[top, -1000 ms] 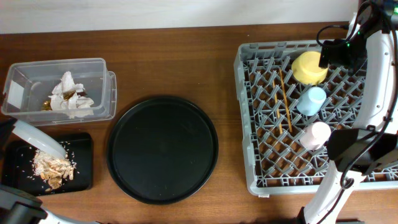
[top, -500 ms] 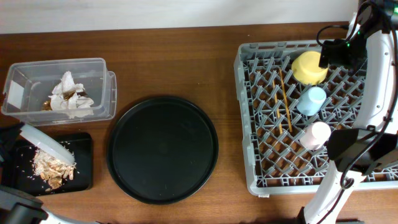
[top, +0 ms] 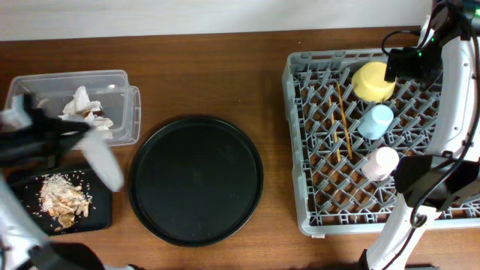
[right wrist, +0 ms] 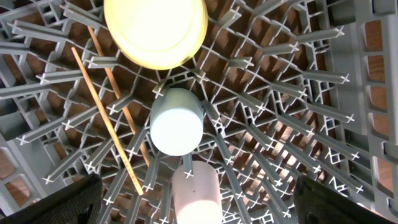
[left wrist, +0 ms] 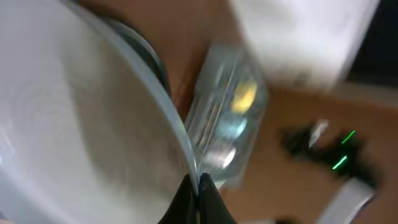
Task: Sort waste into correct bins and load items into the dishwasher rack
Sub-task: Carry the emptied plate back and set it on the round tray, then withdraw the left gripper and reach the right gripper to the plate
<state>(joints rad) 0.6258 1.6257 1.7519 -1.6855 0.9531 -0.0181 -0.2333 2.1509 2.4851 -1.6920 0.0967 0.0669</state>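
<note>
My left gripper is shut on the rim of the round grey-white plate. In the overhead view the plate is blurred, tilted above the gap between the shallow black tray and the round tray. Food scraps lie in the black tray. White napkins with the wrapper lie in the clear tub. The yellow bowl, light-blue cup, pink cup and chopsticks sit in the grey rack. My right gripper is open and empty above the rack.
A large round black tray lies in the middle of the brown table. The grey rack shows blurred beside the plate in the left wrist view. The right arm stretches over the rack's right side.
The left arm has swung the plate up and to the right, away from the black tray toward the round tray. The scraps stay in the black tray. The right arm has not moved.
</note>
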